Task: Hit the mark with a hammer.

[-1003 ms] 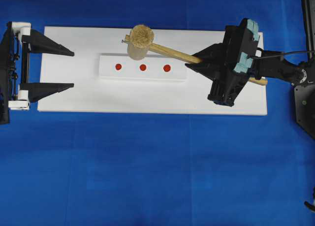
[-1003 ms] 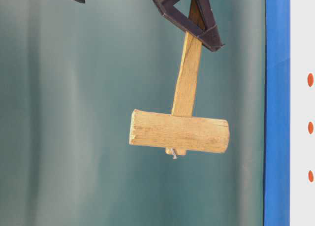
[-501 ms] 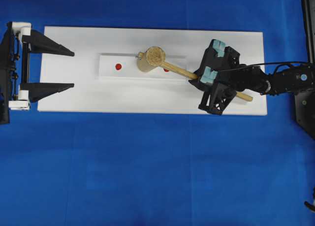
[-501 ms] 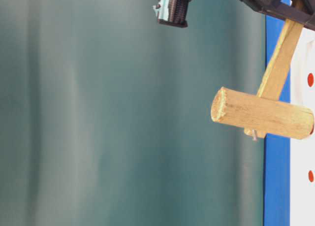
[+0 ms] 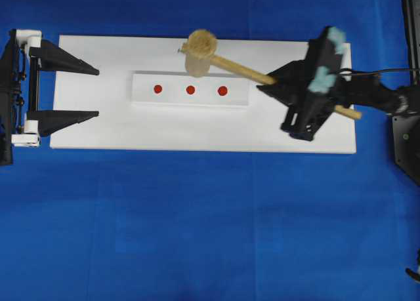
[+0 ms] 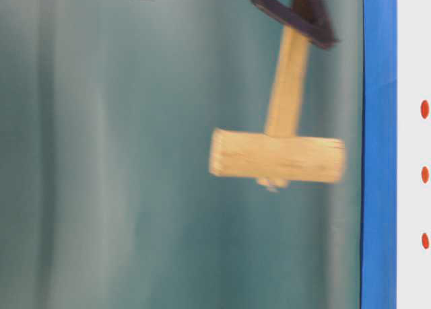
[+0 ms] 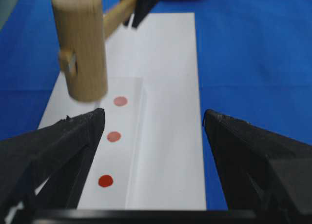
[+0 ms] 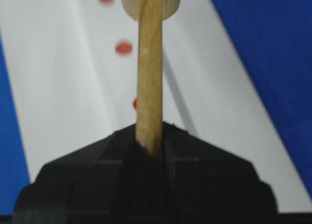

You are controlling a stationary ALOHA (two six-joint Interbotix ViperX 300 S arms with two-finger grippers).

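The hammer (image 5: 200, 48) is back up: half a second ago its head sat down on the middle red mark (image 5: 190, 90) of the white strip (image 5: 144, 98); now it hangs above the strip's far edge, blurred with motion. So one strike looks delivered. The right gripper (image 5: 275, 83) has its fingers clamped on the handle. The left gripper (image 5: 97, 91) waits wide open, holding nothing.
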